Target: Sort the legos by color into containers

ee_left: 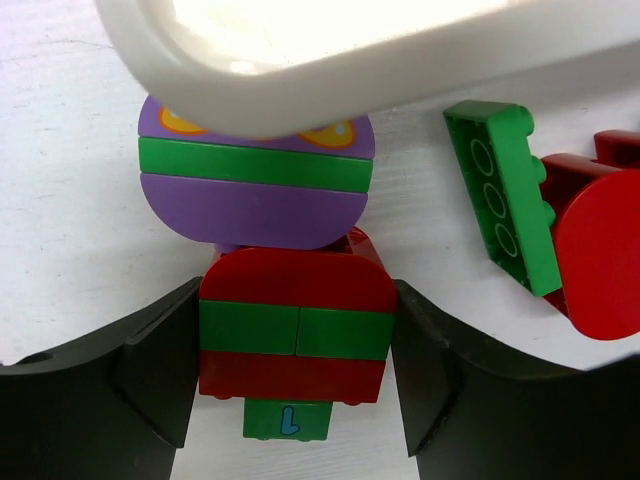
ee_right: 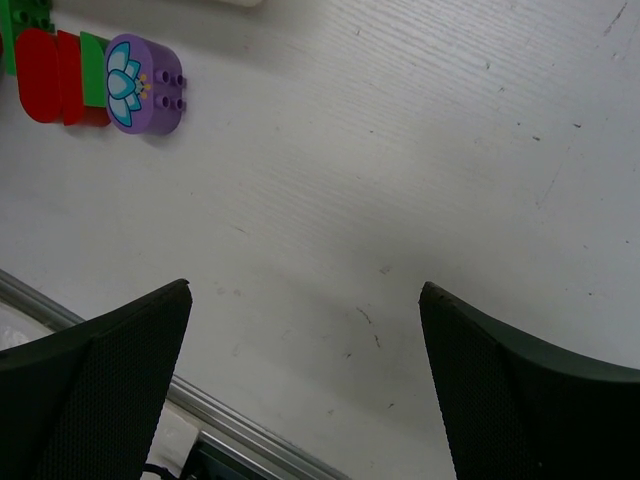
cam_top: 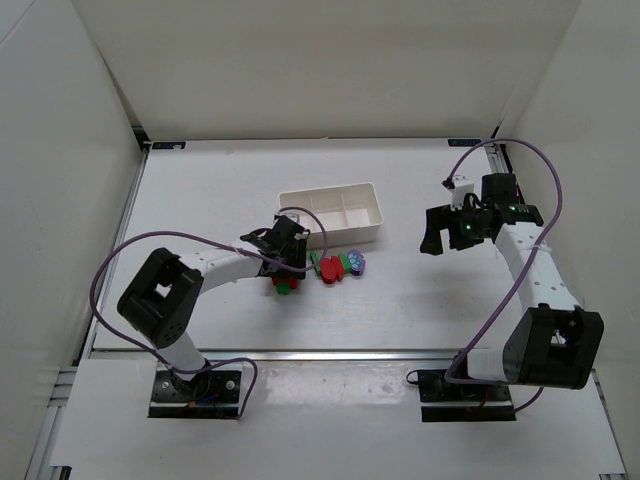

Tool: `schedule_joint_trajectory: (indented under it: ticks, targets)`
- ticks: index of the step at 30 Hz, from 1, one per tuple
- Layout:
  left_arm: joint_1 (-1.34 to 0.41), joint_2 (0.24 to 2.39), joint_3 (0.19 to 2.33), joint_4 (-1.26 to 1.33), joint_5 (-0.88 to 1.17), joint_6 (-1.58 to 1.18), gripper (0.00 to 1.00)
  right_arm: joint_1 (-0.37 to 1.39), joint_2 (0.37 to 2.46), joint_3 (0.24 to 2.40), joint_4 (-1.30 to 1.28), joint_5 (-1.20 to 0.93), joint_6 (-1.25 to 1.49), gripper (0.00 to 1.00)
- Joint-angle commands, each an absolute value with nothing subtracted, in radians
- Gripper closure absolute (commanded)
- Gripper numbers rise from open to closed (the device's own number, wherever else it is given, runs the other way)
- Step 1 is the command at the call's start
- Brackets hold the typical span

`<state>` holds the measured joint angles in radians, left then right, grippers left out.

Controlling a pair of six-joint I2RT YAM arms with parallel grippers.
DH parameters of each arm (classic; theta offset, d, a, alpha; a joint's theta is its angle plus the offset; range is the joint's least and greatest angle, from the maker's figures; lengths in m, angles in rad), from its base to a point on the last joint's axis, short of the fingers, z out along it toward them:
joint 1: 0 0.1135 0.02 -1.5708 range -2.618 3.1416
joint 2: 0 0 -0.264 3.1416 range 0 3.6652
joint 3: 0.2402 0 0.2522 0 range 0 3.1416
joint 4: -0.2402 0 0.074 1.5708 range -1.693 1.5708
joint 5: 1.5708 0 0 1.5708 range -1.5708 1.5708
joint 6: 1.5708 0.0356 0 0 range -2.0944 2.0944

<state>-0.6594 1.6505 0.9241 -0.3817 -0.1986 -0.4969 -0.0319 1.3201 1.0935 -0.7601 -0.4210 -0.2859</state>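
the red-and-green plastic brick stack (ee_left: 296, 330) lies between the fingers (ee_left: 150, 370) of the left gripper (ee_left: 296, 300), flanked on both sides; pinched or just shy, i cannot tell. beyond them a purple-and-green rounded stack (ee_left: 255, 190) touches it, then the rim of the white plastic tray (ee_left: 300, 90). this looks like the pick: next comes a firm squeeze, a lift, then splitting colours. a green tile (ee_left: 288, 418) wristward bears a blue "l". the right gripper (ee_right: 305, 295) hangs spread wide above the white table (ee_right: 400, 150).

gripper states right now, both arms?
Left gripper: shut on the red-and-green stack.
Right gripper: open, holding nothing.
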Motion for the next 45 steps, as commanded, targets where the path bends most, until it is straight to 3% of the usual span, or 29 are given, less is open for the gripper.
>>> schedule_joint_trajectory:
  ticks: [1,2,5,6,12,21,29,36,45]
  targets:
    - [-0.666,1.617,0.902,-0.371,-0.190,-0.502,0.33,-0.031,1.295,1.081,-0.752,-0.419,-0.296,0.02]
    - [-0.666,1.611,0.902,-0.373,-0.189,-0.491,0.46,-0.029,1.296,1.080,-0.750,-0.419,-0.298,0.02]
    - [-0.666,1.585,0.894,-0.373,-0.157,-0.459,0.75,-0.031,1.298,1.080,-0.753,-0.423,-0.291,0.03]
    - [-0.667,1.559,0.891,-0.376,-0.147,-0.442,0.89,-0.031,1.298,1.084,-0.756,-0.431,-0.287,0.03]
    - [-0.666,1.331,0.839,-0.459,-0.054,-0.290,0.90,-0.031,1.302,1.127,-0.746,-0.494,-0.224,0.04]
    - [-0.669,0.942,0.830,-0.557,0.251,0.081,0.90,0.063,1.428,1.262,-0.651,-0.692,0.124,0.10]
    - [-0.670,1.034,0.934,-0.497,0.243,0.143,0.90,0.314,1.624,1.520,-0.569,-0.765,0.300,0.11]
    - [-0.683,1.095,0.956,-0.434,0.166,0.179,0.90,0.449,1.785,1.725,-0.652,-0.868,0.269,0.13]
    - [-0.683,1.089,0.953,-0.376,0.164,0.176,0.90,0.476,1.856,1.729,-0.741,-1.054,0.118,0.19]
